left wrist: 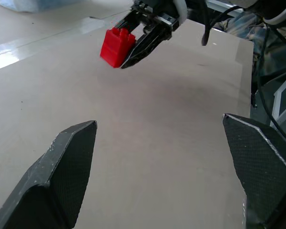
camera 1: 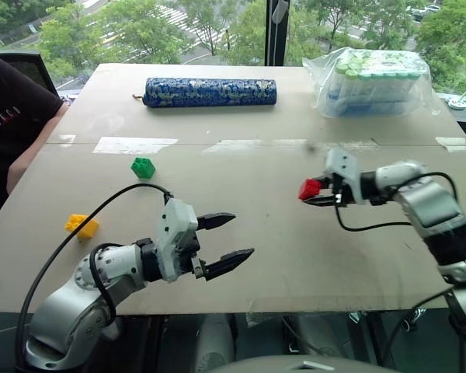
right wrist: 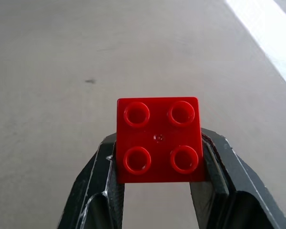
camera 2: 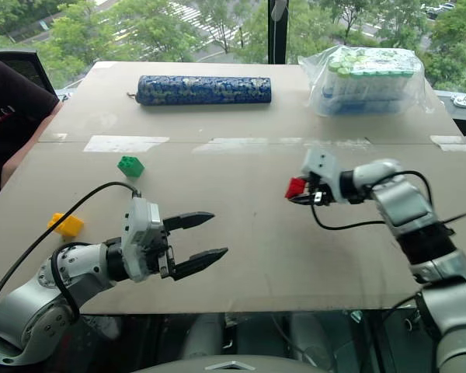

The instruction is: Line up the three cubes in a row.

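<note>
While the left end effector (camera 1: pixel 227 238) gapes, the right end effector (right wrist: pixel 157 160) pinches the glossy, four-studded red cube (right wrist: pixel 158 140).

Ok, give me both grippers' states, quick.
Left gripper: open, holding nothing, above the table.
Right gripper: shut on the red cube, held above the table.

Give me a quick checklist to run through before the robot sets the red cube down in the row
1. Red cube clamped between the right gripper fingers: ok.
2. Cube lifted off the table: ok.
3. Green cube and yellow cube resting on the table, apart: ok.
4. Left gripper open, holding nothing: ok.
5. Three cubes in a row: not ok.
6. Person's arm at the table's left edge, close to the yellow cube: cannot tell if safe.
</note>
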Robot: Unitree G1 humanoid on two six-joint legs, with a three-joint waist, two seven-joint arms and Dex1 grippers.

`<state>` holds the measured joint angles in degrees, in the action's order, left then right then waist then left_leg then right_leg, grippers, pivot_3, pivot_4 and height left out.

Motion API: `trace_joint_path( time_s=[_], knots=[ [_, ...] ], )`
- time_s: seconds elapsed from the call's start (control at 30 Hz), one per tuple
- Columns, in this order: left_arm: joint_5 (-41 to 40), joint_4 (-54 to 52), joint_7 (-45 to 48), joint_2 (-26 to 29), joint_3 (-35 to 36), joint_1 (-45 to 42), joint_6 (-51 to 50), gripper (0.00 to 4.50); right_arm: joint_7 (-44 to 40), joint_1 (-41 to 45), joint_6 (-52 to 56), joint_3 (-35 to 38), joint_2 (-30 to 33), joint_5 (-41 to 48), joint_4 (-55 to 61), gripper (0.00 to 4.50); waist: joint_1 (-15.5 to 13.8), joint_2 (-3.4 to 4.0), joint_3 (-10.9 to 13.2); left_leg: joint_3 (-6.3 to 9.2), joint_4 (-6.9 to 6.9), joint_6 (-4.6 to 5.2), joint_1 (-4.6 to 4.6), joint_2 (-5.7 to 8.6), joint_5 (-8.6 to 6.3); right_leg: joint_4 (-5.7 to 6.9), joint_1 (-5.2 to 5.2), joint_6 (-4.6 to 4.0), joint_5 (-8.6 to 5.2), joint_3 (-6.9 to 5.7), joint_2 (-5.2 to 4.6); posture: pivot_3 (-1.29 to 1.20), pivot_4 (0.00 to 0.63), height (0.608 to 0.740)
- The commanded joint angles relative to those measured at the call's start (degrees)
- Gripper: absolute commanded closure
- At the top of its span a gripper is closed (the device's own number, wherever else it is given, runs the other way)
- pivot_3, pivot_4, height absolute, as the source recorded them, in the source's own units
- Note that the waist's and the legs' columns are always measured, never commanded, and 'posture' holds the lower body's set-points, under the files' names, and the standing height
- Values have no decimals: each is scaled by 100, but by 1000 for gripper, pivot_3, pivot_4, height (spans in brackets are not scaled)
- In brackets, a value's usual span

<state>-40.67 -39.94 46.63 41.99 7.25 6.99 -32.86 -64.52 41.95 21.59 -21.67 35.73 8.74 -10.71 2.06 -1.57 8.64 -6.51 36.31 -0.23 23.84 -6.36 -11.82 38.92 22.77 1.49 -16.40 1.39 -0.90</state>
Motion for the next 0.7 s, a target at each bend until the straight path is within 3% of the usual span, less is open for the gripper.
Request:
trace_joint_path(
  time_s=[0.03, 0.43, 0.63, 0.7],
  knots=[
    [-84, -114, 53, 106, 252, 38, 67, 191, -163, 560, -596, -274, -264, -519, -765, 3170, -38, -1, 4, -1, 1, 0, 0, 4, 0, 0, -2, 0, 0, -2, -5, 0, 150, 740],
    [-102, -16, 409, 230, 830, 555, 278, 191, -407, 1162, -1096, -361, -920, -1088, -1978, 3170, -112, 9, 10, -7, -9, -2, 3, 3, 0, -1, 8, -3, -1, 0, -7, 0, 150, 740],
    [34, 42, 453, 161, 767, 649, 385, 191, -626, 1259, -964, -337, -1041, -1127, -2170, 3170, -111, 9, 10, -9, -8, -2, 3, 3, 0, 0, 8, -3, -1, 0, -8, 0, 150, 740],
    [70, 79, 437, 133, 721, 639, 404, 191, -690, 1265, -1024, -300, -1084, -1106, -2235, 2139, -111, 9, 10, -8, -7, -2, 2, 3, 0, 1, 8, -3, -1, 0, -8, 0, 150, 740]
  ],
)
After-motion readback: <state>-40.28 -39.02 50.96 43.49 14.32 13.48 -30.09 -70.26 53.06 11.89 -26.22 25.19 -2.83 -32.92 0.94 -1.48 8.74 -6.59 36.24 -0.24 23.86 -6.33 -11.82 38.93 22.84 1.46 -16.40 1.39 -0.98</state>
